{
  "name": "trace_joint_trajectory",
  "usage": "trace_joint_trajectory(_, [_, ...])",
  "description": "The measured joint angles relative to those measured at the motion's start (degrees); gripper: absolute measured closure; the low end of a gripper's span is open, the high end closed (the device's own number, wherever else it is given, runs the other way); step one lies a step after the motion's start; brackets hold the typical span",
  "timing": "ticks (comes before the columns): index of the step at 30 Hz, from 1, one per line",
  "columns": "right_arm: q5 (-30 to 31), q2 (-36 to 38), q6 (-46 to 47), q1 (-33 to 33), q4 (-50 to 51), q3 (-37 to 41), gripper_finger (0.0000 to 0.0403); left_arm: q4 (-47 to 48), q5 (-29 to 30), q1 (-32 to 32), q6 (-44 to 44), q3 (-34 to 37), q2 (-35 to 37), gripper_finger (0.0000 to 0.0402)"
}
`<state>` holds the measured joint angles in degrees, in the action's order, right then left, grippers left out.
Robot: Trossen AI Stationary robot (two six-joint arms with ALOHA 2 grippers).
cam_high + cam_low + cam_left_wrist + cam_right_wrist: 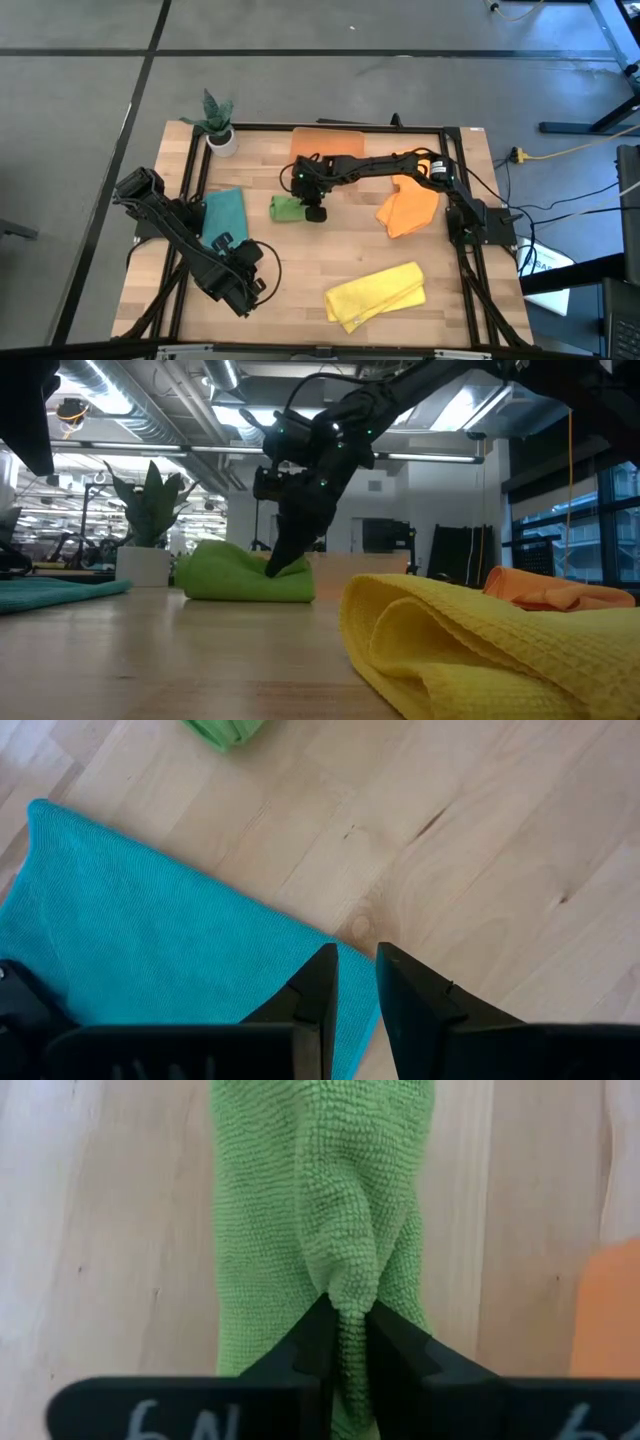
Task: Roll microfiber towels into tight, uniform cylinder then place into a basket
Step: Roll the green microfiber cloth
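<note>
Green towel (288, 207) lies bunched into a rough roll near mid-surface, just in front of the orange basket (328, 141) at the far edge. Right jaws (314, 213) are down on the roll's right end; right wrist view shows a ridge of green pile pinched between the two fingers (395, 1342), gap narrow, cloth pulled up into a fold. Low view: right arm comes in from above, tips pressed into the roll's top, roll resting on the surface (330, 260). Teal towel (223, 213) lies flat at surface left, w/ left jaws (243, 282) parked nearby toward the front-left corner; in left wrist view its fingers (318, 988) hover over the teal corner, slightly apart, nothing between them. Orange towel (408, 210) lies crumpled at right, under the right arm's forearm. Yellow towel (377, 294) lies loosely folded at front, right of centre, well apart from the green one. Small white pot w/ plant (219, 126) stands at far-left corner, beside the basket's side of the surface.
</note>
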<state>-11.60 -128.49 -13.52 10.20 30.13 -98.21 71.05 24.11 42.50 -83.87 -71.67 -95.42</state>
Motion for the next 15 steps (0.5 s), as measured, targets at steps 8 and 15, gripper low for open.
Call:
trace_joint_trajectory(8, [0.0, 0.0, 2.7, 0.0, -0.4, 0.0, 0.0345, 0.0, 0.0, 0.0, 0.0, 0.0, 0.0, 0.0337])
trace_joint_trajectory(15, [0.1, 0.0, 3.0, 0.0, -0.6, 0.0, 0.0315, -0.2, 0.0, 0.0, 0.0, 0.0, 0.0, 0.0337])
